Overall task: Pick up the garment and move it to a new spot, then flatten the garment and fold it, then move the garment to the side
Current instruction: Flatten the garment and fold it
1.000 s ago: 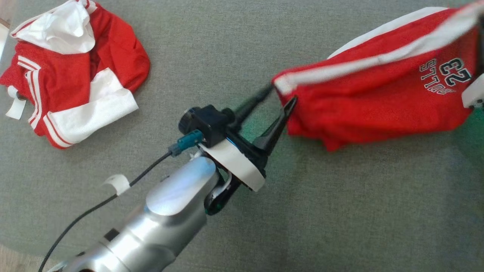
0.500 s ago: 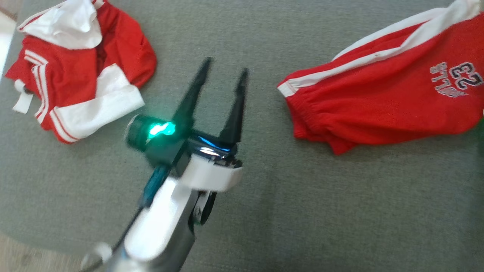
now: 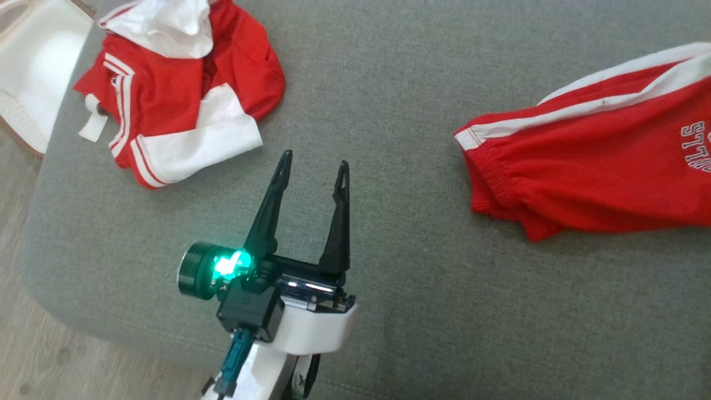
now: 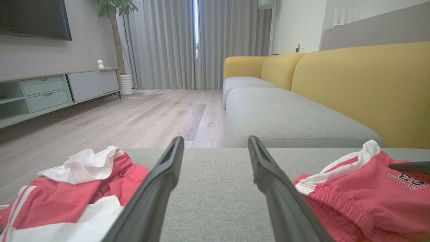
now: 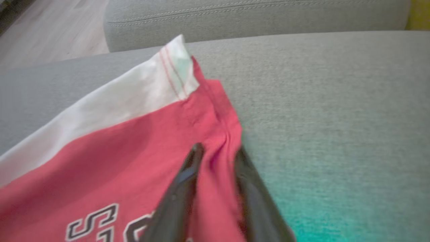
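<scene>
The garment is a pair of red shorts with white side stripes and a printed number, lying on the grey cushion at the right. My left gripper stands open and empty over bare cushion, well left of the elastic waistband. In the left wrist view the left gripper points between the shorts and another red and white heap. In the right wrist view, the right gripper straddles a ridge of the red cloth near its hem corner. Blur hides whether it pinches the cloth.
A second red and white garment lies crumpled at the cushion's far left corner. The cushion's edge drops to wooden floor on the left, beside a white object. A yellow sofa back rises behind.
My left gripper let go of the shorts' waistband, opened wide and drew back to the left. The shorts settled onto the cushion. The head camera also shifted, sliding the whole picture right.
</scene>
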Controlling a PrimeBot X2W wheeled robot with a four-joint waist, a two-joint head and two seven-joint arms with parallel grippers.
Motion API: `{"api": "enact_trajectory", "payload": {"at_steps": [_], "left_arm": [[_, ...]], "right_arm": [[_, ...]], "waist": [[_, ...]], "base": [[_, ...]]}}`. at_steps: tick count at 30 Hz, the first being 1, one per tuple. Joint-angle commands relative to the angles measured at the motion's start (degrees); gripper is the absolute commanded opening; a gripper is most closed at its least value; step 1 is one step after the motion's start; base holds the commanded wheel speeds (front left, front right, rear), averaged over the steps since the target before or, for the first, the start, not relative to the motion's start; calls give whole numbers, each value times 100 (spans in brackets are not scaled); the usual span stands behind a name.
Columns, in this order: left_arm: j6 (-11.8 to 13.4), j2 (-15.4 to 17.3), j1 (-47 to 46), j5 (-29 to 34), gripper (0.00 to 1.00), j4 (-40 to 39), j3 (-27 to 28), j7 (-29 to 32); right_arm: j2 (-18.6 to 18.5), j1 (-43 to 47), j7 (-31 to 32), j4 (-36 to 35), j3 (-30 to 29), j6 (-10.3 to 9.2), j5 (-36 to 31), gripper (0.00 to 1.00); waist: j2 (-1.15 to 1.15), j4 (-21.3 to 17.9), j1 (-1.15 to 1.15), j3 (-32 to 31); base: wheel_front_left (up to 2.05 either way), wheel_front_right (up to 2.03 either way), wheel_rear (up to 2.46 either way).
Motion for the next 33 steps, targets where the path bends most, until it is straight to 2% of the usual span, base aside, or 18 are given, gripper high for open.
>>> {"api": "enact_trajectory", "payload": {"at_steps": [1,9,13,18,22,27,28,33], "left_arm": [[32,27,19,25,100,-219,223,-26],[-113,26,152,134,100,-129,452,-26],[-203,26,262,184,100,-47,525,-26],[-283,26,309,252,100,-8,541,-26],[-301,26,329,321,100,-3,573,-26],[-394,53,451,432,100,195,668,-26],[-394,53,451,432,100,195,668,-26],[-443,51,529,445,100,347,725,-26]], "right_arm": [[-26,308,28,-34,187,39,106,0],[23,468,-490,193,159,39,187,0],[-130,635,-603,291,100,39,143,0],[-365,700,-827,424,-16,39,-40,0],[-345,572,-995,393,-69,39,-115,0],[178,247,-1236,-188,-125,39,172,0],[178,247,-1236,-188,-125,39,172,0],[661,352,-1184,-974,-48,39,366,0]], "waist": [[0,-54,1,-124],[0,-738,1,-606],[0,-1113,1,-777],[0,-1354,1,-807],[0,-1446,1,-767],[0,-1590,1,-887],[0,-1590,1,-887],[0,-1581,1,-1081]], "base": [[0,0,0],[0,0,0],[0,0,0],[0,0,0],[0,0,0],[0,0,0],[0,0,0],[0,0,0]]}}
